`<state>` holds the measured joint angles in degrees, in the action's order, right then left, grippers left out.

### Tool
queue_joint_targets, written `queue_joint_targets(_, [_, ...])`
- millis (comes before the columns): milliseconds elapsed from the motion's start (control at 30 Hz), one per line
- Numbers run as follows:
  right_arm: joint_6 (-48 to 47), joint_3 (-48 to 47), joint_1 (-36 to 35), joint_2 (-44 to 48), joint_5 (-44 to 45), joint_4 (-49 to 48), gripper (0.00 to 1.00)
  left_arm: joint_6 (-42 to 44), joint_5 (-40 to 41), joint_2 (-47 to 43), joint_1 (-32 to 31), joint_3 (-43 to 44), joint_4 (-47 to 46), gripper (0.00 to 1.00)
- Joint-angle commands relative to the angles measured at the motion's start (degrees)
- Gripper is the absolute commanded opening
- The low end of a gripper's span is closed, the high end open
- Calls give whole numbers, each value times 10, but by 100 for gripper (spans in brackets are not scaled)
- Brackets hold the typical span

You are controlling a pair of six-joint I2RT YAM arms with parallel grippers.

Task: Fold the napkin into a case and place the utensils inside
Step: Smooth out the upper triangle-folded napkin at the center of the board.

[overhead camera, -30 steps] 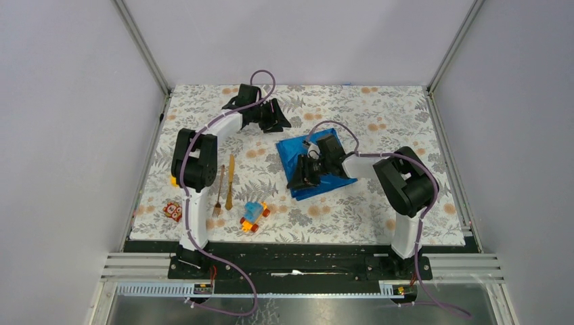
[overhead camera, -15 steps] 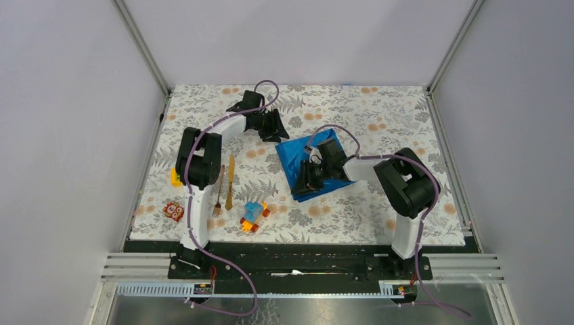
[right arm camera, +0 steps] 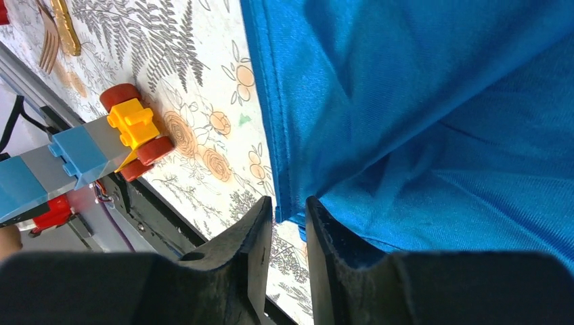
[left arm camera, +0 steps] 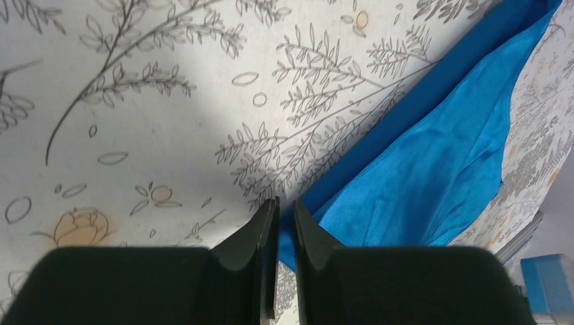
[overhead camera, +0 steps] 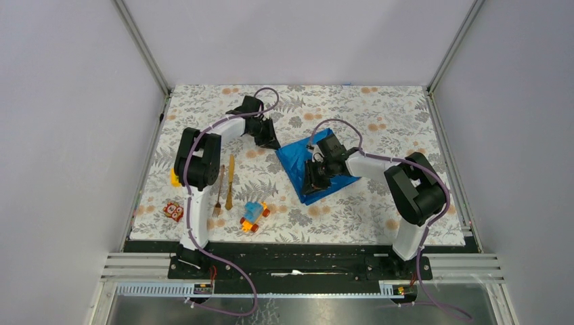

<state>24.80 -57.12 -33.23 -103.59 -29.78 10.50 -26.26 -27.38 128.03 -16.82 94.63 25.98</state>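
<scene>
On the floral-patterned counter [overhead camera: 379, 115], the bright blue soft cloth napkin [overhead camera: 292, 157] lies about mid-way across. I have my left end effector [left arm camera: 284, 206] clenched on the napkin's left corner and my right end effector [right arm camera: 289, 203] part open at its near edge. Well left of the napkin, the slim golden-orange fork [overhead camera: 218, 193] and slim golden-orange knife [overhead camera: 230, 181] lie side by side.

The napkin [right arm camera: 440, 101] is soft cloth with a satin sheen. Fingers [left arm camera: 260, 257] of my left gripper [left arm camera: 284, 233] look matt black plastic. I read the tablecloth [left arm camera: 149, 142] as smooth and printed.
</scene>
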Motion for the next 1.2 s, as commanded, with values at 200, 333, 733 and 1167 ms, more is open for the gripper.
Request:
queue_joint_targets(200, [-31,-30,-13,9,32,34,40,4,19,-77,-2,-28,-23,10])
queue_joint_targets(333, [-35,-35,-20,8,36,39,42,-1,14,-82,-2,-28,-30,11])
queue_joint_targets(733, [-40,-46,-34,-5,53,46,44,9,23,-59,-25,-18,-26,40])
queue_joint_targets(1167, [-48,-46,-36,-15,70,50,40,31,66,-67,-30,-19,-16,39])
